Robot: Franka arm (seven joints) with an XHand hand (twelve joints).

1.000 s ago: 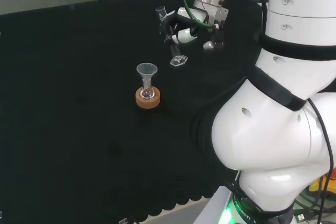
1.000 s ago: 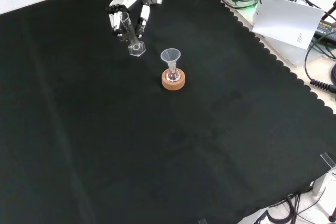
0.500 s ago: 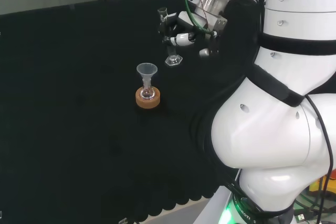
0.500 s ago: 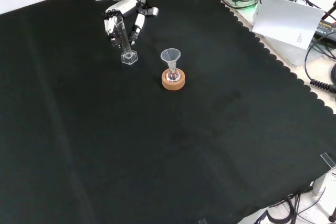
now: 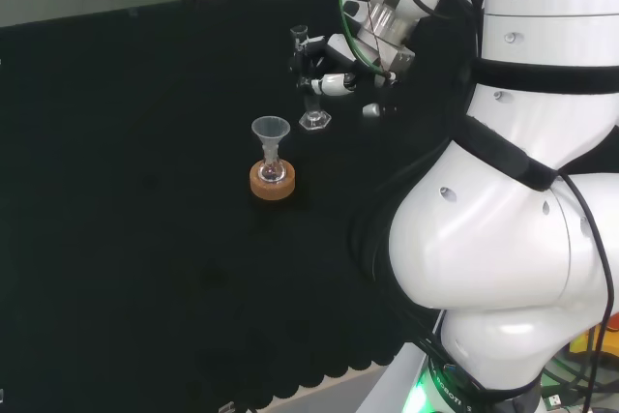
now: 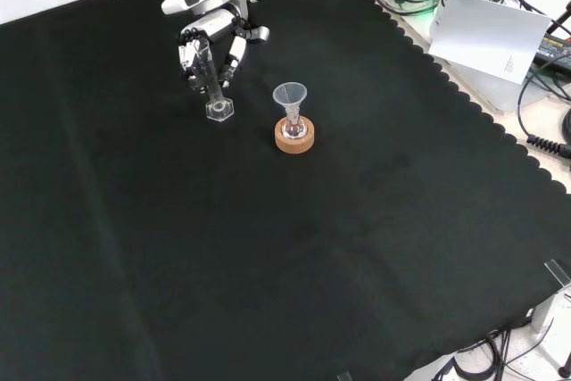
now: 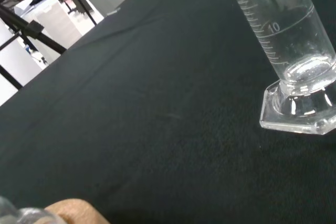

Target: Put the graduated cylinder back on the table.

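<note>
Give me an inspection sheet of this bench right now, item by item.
Surface: black cloth, bare across most of it.
Job's things: graduated cylinder upright, its base just above the cloth.
Clutter: funnel in a small flask on a cork ring, apart from the cylinder.
Hand: hand curled round the cylinder.
Cables: green cable along the arm; more beyond the cloth's edge in the front view.
Surroundings: white sheet off the cloth.

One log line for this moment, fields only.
robot hand: shut on graduated cylinder | cylinder: upright, base just above cloth | funnel flask: on cork ring, apart
</note>
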